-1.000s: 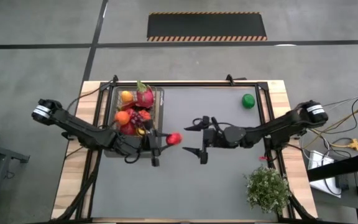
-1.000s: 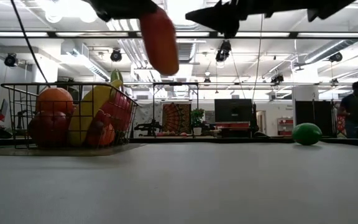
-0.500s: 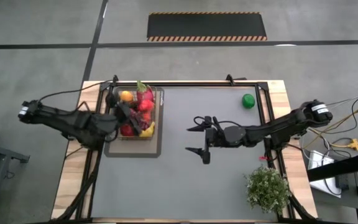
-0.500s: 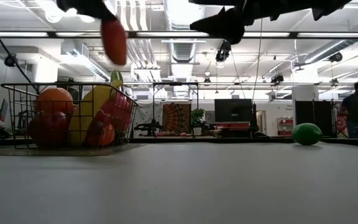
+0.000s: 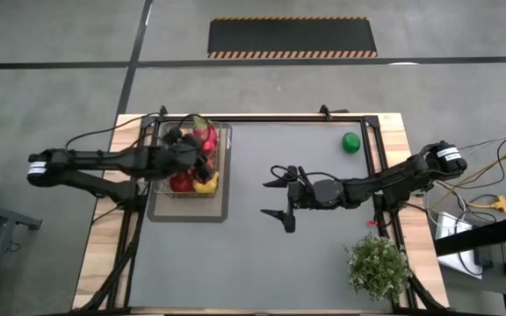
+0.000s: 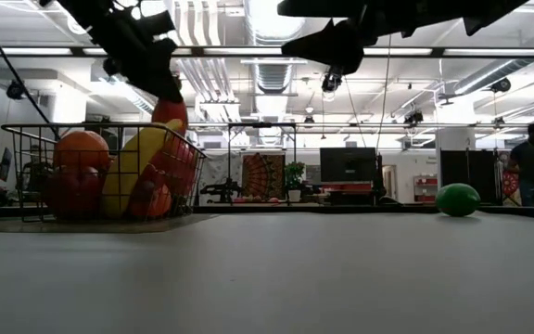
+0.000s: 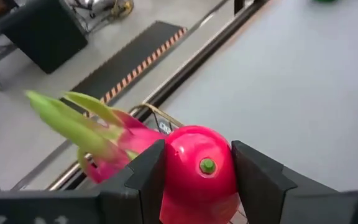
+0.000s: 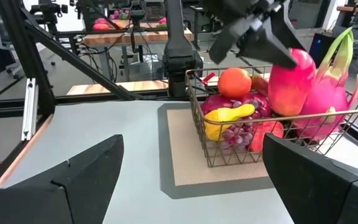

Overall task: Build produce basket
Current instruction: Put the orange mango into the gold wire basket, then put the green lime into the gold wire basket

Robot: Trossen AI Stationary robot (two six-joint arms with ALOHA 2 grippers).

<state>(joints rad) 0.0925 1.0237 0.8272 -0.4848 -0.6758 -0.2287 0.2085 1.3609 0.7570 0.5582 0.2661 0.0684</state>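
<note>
**Q:** Where is the produce?

**A:** Most of it is heaped in the wire-mesh basket [image 8: 272, 127] at the far left of the grey surface [image 5: 306, 237]: an orange [image 8: 234, 81], a yellow banana [image 8: 229, 116], purple grapes [image 8: 236, 134] and a pink dragon fruit [image 8: 328, 87] with green leaf tips. The basket rests on a flat tan tray [image 8: 185, 168].

**Q:** And the red fruit?

**A:** A red mango [image 7: 199, 171] with a small green stem dot is pinched between the two fingers of the left claw [image 7: 197, 167], held over the basket, right beside the dragon fruit. From surface level it hangs at the rim, above the pile.

**Q:** What about the other arm?

**A:** The right claw [image 5: 279, 195] hovers over the middle of the surface, its fingers spread wide and holding nothing, pointed toward the basket.

**Q:** Anything outside the basket?

**A:** A green lime [image 5: 350, 141] sits alone at the far right of the surface. A bushy potted plant [image 5: 378, 265] stands at the near right corner. A person [image 6: 532, 158] is visible in the room beyond.
</note>
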